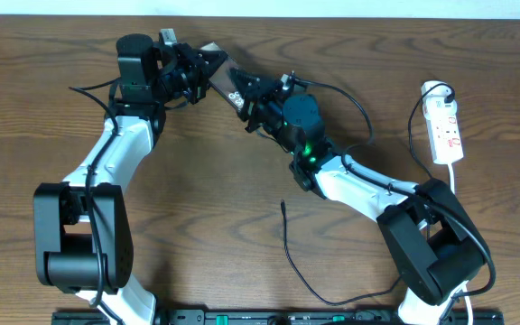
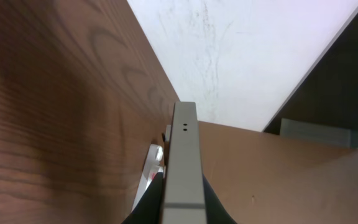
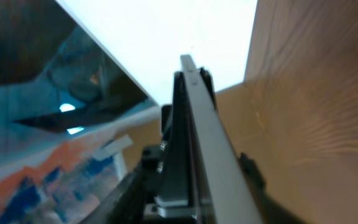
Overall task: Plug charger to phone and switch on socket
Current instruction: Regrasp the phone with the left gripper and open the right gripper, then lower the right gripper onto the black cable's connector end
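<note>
Phone: I count one, held off the table by the left gripper. The left gripper has one end and the right gripper has let go of the other. In the left wrist view the phone runs edge-on straight out between the dark fingers, which sit tight against both of its faces. The right wrist view shows the phone edge-on too, with the pale edge loose between the right fingers.

I see one charger. Its tip lies flat on the wood, well apart from the right fingers, back on their wrist side. The single socket lies far out beyond the right arm, well apart from both sets of fingers.

From above, the grippers cover much of the phone. Its port is hard to make out. I only see two tiny holes on the edge in the left wrist view. I cannot read the socket's switch.
</note>
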Controlling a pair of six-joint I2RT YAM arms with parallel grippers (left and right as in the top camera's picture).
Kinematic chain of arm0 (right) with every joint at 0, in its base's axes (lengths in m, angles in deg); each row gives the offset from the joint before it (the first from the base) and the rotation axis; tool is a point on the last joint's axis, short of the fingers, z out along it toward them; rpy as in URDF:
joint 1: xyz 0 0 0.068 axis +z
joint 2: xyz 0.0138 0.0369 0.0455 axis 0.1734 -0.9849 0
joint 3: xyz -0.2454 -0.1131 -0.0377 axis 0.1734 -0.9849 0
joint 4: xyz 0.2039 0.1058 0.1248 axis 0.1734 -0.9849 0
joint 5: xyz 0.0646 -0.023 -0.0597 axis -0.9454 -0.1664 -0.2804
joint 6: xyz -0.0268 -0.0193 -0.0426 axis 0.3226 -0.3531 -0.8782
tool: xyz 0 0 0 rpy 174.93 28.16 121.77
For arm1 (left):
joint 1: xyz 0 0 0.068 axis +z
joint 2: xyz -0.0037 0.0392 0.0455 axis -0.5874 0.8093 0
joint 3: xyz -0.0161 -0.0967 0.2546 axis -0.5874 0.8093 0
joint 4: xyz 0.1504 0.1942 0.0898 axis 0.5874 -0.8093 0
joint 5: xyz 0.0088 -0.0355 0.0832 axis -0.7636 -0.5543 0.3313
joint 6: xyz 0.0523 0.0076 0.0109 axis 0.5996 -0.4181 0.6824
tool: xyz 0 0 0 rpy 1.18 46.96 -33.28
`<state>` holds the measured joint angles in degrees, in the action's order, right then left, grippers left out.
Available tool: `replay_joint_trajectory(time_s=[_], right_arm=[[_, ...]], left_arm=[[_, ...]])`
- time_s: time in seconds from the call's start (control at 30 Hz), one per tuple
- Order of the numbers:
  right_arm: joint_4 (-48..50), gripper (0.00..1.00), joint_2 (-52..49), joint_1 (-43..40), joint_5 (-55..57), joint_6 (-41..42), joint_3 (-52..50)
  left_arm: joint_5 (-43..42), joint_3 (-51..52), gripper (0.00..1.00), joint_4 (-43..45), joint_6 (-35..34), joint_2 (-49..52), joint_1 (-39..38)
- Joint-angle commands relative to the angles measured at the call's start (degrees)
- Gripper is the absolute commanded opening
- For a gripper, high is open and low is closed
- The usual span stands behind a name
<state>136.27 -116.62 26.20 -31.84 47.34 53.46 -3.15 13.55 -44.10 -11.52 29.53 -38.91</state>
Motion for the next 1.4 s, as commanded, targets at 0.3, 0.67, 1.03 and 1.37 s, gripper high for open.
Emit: replay_joint_trajectory(time_s=[0.3, 0.67, 1.03, 1.37], right_arm=[[0.3, 0.99, 0.4, 1.0, -0.9, -0.1, 1.2], [1.6, 0.99, 0.4, 0.8, -6.6, -29.7, 1.2], [-12.2, 0.99, 0.4, -2.8, -27.3, -52.0, 5.9], [-79.4, 0.99, 0.4, -2.6, -18.1, -77.9, 24.9]], left_arm=[[-0.3, -0.5, 0.07, 0.4, 0.7, -0.8, 5.0], [-13.9, -0.5, 0.07, 3.1, 0.7, -0.8, 20.6], [-38.8, -0.5, 0.07, 4.0, 14.4, -0.8, 27.0], [-39.3, -0.5, 0.07, 4.0, 16.1, -0.8, 26.9]])
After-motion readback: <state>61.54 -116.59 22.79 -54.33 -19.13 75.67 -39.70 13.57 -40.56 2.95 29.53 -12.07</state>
